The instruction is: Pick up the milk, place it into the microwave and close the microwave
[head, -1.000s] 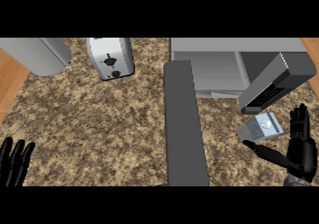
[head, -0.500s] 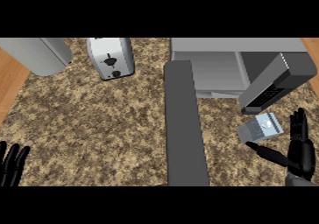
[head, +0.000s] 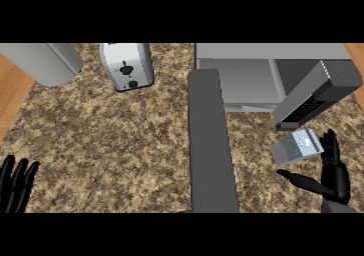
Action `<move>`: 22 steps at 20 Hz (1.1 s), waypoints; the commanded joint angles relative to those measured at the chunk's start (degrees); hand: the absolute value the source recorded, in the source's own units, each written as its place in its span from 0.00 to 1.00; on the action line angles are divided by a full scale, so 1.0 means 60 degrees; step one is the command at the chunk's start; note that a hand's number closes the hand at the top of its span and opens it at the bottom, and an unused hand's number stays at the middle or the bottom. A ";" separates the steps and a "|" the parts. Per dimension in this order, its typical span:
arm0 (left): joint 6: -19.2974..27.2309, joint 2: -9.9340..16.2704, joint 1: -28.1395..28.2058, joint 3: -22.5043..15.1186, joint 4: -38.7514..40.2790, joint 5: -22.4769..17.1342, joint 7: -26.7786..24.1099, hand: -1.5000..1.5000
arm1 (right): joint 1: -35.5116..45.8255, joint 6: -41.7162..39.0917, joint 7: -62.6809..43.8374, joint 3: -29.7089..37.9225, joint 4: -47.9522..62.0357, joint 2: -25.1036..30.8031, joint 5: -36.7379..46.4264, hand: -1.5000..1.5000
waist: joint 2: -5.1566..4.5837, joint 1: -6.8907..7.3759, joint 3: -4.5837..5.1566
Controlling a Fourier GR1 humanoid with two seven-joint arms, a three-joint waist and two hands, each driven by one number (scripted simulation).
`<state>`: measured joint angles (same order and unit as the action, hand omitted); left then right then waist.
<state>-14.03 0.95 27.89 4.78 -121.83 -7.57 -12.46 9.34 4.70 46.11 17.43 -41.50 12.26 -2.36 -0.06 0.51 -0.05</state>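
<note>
Beside the milk (head: 297,147), my right robot hand (head: 334,176) stays spread open, touching nothing, barely nearer than before.

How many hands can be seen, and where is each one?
2. The left hand rests open at the lower left edge, fingers up. The right hand is at the lower right, open, beside the milk in front of the microwave.

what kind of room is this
Most likely a kitchen: a speckled stone counter carries a toaster and an open microwave, with a small milk carton lying by the robot's right hand.
</note>
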 commanded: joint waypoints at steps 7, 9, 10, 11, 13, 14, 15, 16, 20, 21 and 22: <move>-0.0189 0.0025 0.0480 0.0230 -0.0850 -0.0610 0.0520 0.00 | 0.1438 -0.0133 0.1736 0.0463 0.3038 -0.0037 -0.0205 0.00 | -0.0014 0.0063 -0.0008; 0.0074 -0.0156 0.0369 -0.0331 -0.0070 0.0230 -0.0312 0.00 | 0.1207 -0.0385 0.1692 0.0427 0.2824 0.0300 -0.0316 0.00 | 0.0003 0.0002 0.0002; -0.0463 0.0033 0.0591 0.0261 -0.0286 -0.0350 -0.0310 0.00 | 0.1953 -0.0616 0.2098 0.0730 0.3767 0.0486 -0.0401 0.00 | -0.0023 0.0096 -0.0010; -0.0343 -0.0072 0.0137 0.0112 0.0244 -0.0158 -0.0173 0.00 | 0.1757 -0.0700 0.2298 0.0638 0.3663 0.0383 -0.0399 0.00 | -0.0016 0.0039 -0.0005; -0.0236 -0.0151 0.0423 -0.0176 -0.0125 0.0054 -0.0219 0.00 | 0.2065 -0.0797 0.2746 0.0771 0.4149 0.0187 -0.0455 0.00 | -0.0042 0.0115 -0.0017; -0.0628 0.0177 0.0243 0.0561 0.0524 -0.0442 -0.0464 0.00 | 0.2242 -0.0974 0.2263 0.0816 0.3812 0.0262 -0.0641 0.00 | -0.0024 0.0069 -0.0006; -0.0137 -0.0150 -0.0091 -0.0019 0.0188 0.0033 0.0073 0.00 | 0.1940 -0.1510 0.2461 0.0887 0.3771 0.0376 -0.0793 0.00 | -0.0022 0.0019 -0.0008; -0.0357 -0.0152 0.0907 -0.0207 0.0113 0.0226 -0.0979 0.00 | 0.2141 -0.1739 0.2312 0.0948 0.3884 0.0442 -0.0878 1.00 | -0.0015 0.0101 -0.0008; -0.0290 -0.0006 0.0083 0.0251 -0.0049 -0.0219 0.0009 0.00 | 0.2215 -0.2265 0.2528 0.0766 0.3719 -0.0049 -0.0964 1.00 | -0.0012 0.0030 -0.0006; -0.0186 -0.0153 -0.0041 0.0228 0.0507 0.0054 -0.0439 0.00 | 0.2140 -0.2620 0.2375 0.0837 0.3402 0.0143 -0.1149 1.00 | 0.0004 -0.0025 0.0003; -0.0378 -0.0154 0.0479 0.0118 -0.0092 -0.0116 -0.0238 0.00 | 0.2219 -0.2324 0.2110 0.0890 0.3388 0.0185 -0.1255 1.00 | 0.0009 0.0007 0.0003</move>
<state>-15.93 0.44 29.40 5.83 -121.26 -8.37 -14.05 22.04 -5.96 57.83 22.33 -20.23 13.46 -8.16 -0.11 0.65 -0.07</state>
